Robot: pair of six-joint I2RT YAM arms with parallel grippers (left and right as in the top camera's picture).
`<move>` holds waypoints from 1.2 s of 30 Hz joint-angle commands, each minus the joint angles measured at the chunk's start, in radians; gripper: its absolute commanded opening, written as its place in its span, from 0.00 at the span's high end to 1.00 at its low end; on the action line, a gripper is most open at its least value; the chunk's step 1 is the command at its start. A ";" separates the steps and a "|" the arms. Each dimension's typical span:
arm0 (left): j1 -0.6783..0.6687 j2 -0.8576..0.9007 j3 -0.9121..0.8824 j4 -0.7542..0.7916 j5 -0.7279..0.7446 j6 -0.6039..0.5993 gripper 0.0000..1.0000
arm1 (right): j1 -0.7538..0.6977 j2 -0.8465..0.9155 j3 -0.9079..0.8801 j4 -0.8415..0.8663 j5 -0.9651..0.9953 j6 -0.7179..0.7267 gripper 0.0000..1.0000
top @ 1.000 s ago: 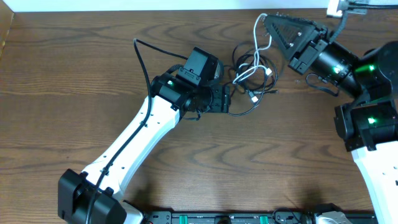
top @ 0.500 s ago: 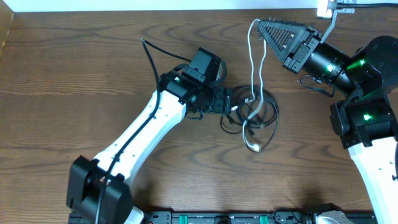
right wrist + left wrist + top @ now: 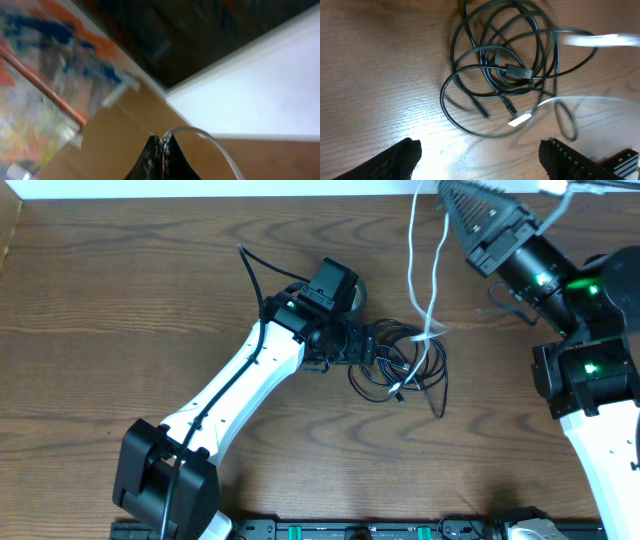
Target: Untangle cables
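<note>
Pinching white cable (image 3: 412, 250) in closed right gripper (image 3: 163, 145) above black cables (image 3: 505, 75) lying before wide-open, empty left gripper (image 3: 480, 156).

We are seeing a white cable (image 3: 411, 250), black cables (image 3: 515, 72), and a dark brown, wood-grained table (image 3: 120, 300).

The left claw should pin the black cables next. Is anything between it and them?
Yes: the white cable's dangling end hangs between the open left claw and the black cables. The white cable, pinched in the right claw, runs up out of the tangle.
</note>
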 commanded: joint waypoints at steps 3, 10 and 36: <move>-0.001 0.006 0.003 0.003 0.008 0.002 0.19 | -0.007 -0.007 0.077 0.018 0.154 0.022 0.98; -0.001 0.006 0.003 0.007 0.009 0.003 0.19 | -0.022 -0.007 0.150 0.014 0.288 -0.043 0.98; 0.069 -0.453 0.004 0.282 0.151 0.138 0.19 | 0.072 0.150 0.150 -0.327 0.221 0.185 0.98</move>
